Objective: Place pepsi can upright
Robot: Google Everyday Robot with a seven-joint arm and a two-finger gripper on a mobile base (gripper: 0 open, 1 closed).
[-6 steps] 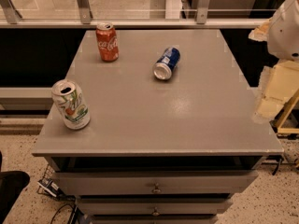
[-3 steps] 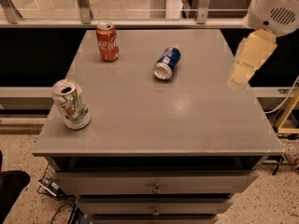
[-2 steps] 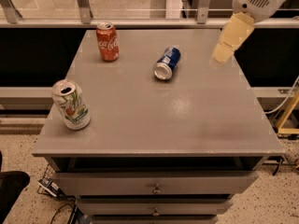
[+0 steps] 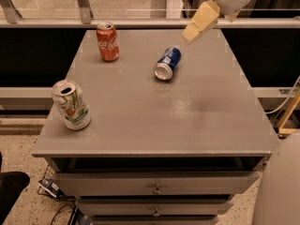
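The pepsi can (image 4: 168,63), dark blue with white markings, lies on its side on the grey cabinet top (image 4: 187,116), its silver end facing the camera. My gripper (image 4: 191,33) comes down from the top right on a cream-coloured arm. Its tip hangs well above and to the right of the can and does not touch it.
A red Coca-Cola can (image 4: 108,41) stands upright at the back left. A white and green can (image 4: 71,105) stands upright near the front left edge. Drawers (image 4: 154,189) sit below the top. A glass railing runs behind the cabinet.
The arm has swung from the cabinet's right side leftward and toward the back. The gripper now hangs well above and to the right of the pepsi can. The cans have not moved.
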